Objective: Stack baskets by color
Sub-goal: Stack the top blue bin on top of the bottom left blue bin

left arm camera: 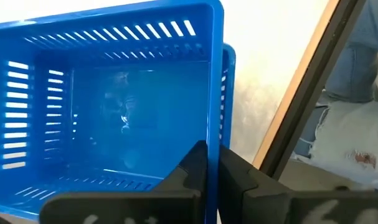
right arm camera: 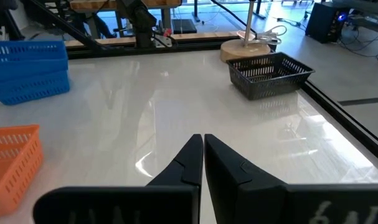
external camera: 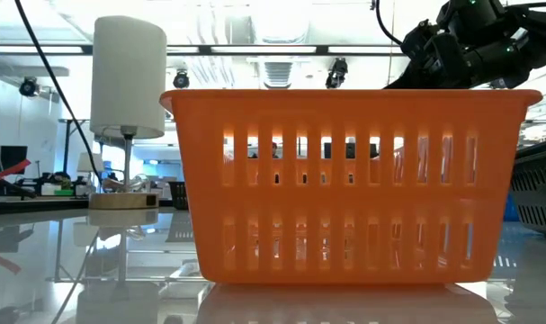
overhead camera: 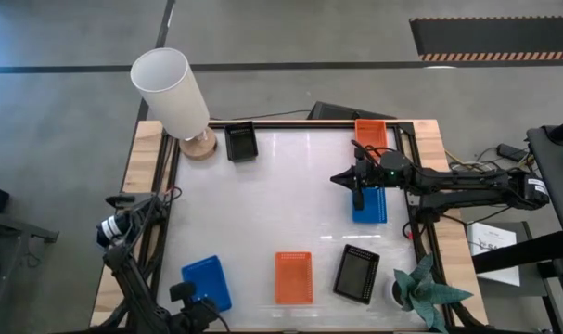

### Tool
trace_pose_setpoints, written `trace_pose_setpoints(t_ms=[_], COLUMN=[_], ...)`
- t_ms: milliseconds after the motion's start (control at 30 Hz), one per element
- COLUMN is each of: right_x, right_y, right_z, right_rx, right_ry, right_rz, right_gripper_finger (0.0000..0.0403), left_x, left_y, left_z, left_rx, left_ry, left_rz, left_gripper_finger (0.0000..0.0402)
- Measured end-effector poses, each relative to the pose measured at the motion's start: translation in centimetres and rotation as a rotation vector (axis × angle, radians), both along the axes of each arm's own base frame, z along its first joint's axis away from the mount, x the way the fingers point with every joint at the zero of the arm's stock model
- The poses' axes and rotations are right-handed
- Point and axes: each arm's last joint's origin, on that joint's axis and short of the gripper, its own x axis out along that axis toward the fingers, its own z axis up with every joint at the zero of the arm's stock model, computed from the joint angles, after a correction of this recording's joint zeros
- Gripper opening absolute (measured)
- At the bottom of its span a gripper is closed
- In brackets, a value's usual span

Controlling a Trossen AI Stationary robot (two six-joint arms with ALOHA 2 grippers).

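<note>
A: What are the baskets looking like rn?

B: Shallow mesh-walled trays. Blue basket [overhead camera: 207, 282] is sitting at the near-left corner w/ the left gripper [left arm camera: 212, 163] pinching its wall, fingers pressed onto the rim. It looks like two nested there in the left wrist view, a second blue rim is peeking out behind, tho hard to be sure.

A: Others?

B: Orange basket [overhead camera: 294, 277] is lying near-centre, black basket [overhead camera: 357, 274] beside it. Another black one [overhead camera: 241, 141] is sitting at the far edge by the lamp base [overhead camera: 198, 146], orange one [overhead camera: 371, 134] far-right, blue one [overhead camera: 370, 204] under the right arm.

A: Right gripper?

B: Right gripper [right arm camera: 203, 146] is hovering over bare table [right arm camera: 176, 106], fingers pressed together, gripping nothing.

A: Anything blocking?

B: Low view is getting filled by the orange basket's wall; the white lampshade [external camera: 128, 76] is showing beside it and the right arm above it. High view is showing the plant [overhead camera: 422, 292] near-right.
</note>
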Motion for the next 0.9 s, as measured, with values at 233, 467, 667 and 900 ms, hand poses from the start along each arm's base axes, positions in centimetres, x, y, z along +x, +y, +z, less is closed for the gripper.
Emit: trace_pose_setpoints(t_ms=[233, 467, 667, 900], right_x=[0.0, 0.0, 0.0, 0.0], right_y=[0.0, 0.0, 0.0, 0.0], right_z=[0.0, 0.0, 0.0, 0.0], right_rx=[0.000, 0.000, 0.000, 0.000], right_ry=[0.000, 0.000, 0.000, 0.001], right_rz=[0.000, 0.000, 0.000, 0.000], right_gripper_finger=[0.0009, 0.0009, 0.0009, 0.0009], left_x=[0.4, 0.3, 0.2, 1.3], left_y=[-0.2, 0.3, 0.6, -0.6], left_z=[0.1, 1.3, 2.6, 1.9], left_rx=[-0.050, -0.082, -0.128, -0.232], left_ry=[-0.007, -0.014, -0.054, -0.195], left_rz=[0.007, 0.007, 0.011, 0.018], left_gripper_finger=[0.0034, 0.0098, 0.0110, 0.0056])
